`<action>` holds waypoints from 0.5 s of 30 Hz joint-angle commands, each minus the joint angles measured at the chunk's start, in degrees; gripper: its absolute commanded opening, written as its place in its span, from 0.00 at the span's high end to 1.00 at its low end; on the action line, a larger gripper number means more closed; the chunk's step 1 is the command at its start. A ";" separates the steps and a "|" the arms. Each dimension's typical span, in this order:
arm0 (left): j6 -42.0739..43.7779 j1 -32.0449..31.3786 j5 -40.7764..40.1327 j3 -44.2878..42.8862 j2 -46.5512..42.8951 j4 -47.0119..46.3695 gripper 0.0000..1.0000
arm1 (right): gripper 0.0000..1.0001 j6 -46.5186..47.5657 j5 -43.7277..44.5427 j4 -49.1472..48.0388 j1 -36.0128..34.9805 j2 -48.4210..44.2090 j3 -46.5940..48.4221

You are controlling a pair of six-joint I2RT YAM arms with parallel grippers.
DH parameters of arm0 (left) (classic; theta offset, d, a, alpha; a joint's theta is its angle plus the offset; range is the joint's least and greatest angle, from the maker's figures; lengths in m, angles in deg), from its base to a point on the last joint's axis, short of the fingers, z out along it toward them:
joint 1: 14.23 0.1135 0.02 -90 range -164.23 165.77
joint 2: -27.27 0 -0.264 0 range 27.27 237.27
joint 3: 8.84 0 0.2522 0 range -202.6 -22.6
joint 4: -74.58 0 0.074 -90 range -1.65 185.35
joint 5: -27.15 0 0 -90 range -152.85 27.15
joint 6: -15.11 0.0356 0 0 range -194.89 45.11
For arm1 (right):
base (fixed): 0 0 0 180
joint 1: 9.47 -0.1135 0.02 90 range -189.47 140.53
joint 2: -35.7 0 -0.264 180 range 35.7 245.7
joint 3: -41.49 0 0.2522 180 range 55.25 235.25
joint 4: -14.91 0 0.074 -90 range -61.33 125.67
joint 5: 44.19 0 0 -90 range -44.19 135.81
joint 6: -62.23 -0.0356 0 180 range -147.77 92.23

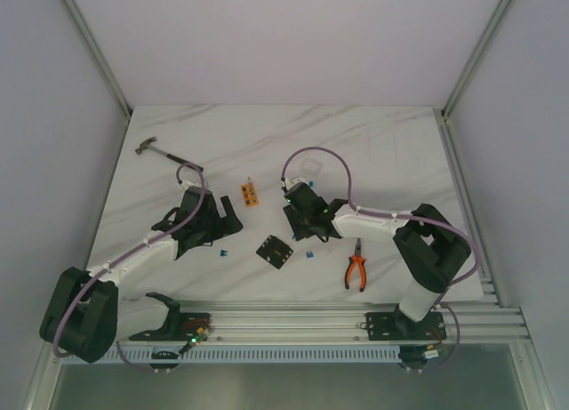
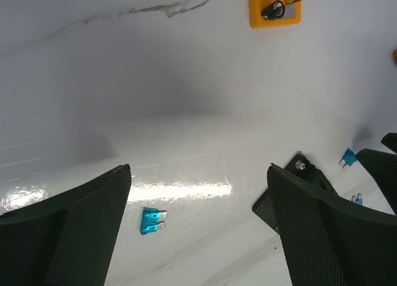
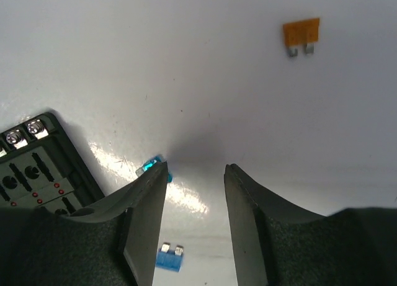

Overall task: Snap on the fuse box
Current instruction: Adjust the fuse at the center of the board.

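Note:
The fuse box (image 1: 276, 251) is a small black square box lying flat on the marble table, between my two grippers. In the left wrist view only part of the fuse box (image 2: 300, 172) shows, behind my right finger. My left gripper (image 1: 222, 225) (image 2: 198, 169) stands wide open above the table with a loose blue fuse (image 2: 152, 219) on the surface between its fingers. In the right wrist view the fuse box (image 3: 37, 168) shows its slots and screws at the left edge. My right gripper (image 1: 300, 230) (image 3: 195, 171) is open and holds nothing, and a blue fuse (image 3: 151, 166) peeks out by its left fingertip.
An orange block (image 1: 250, 194) (image 2: 274, 7) lies behind the fuse box. Orange-handled pliers (image 1: 356, 269) lie to the right and a hammer (image 1: 160, 150) at the far left. Another blue fuse (image 3: 169, 258) and an orange fuse (image 3: 301, 33) lie loose on the table.

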 commanded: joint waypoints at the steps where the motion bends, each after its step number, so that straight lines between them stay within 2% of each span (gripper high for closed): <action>1: -0.48 -0.36 0.67 -1.90 0.92 -0.75 0.00 | 0.49 -8.17 3.57 7.77 -2.33 -1.54 3.28; 6: -0.25 -0.41 0.99 -2.20 1.77 -1.15 0.00 | 0.43 -8.62 5.66 8.39 -4.57 -0.14 4.17; 15: -0.07 -0.54 1.41 -1.93 1.67 -1.48 0.00 | 0.41 -6.46 9.18 9.85 -4.90 3.19 4.74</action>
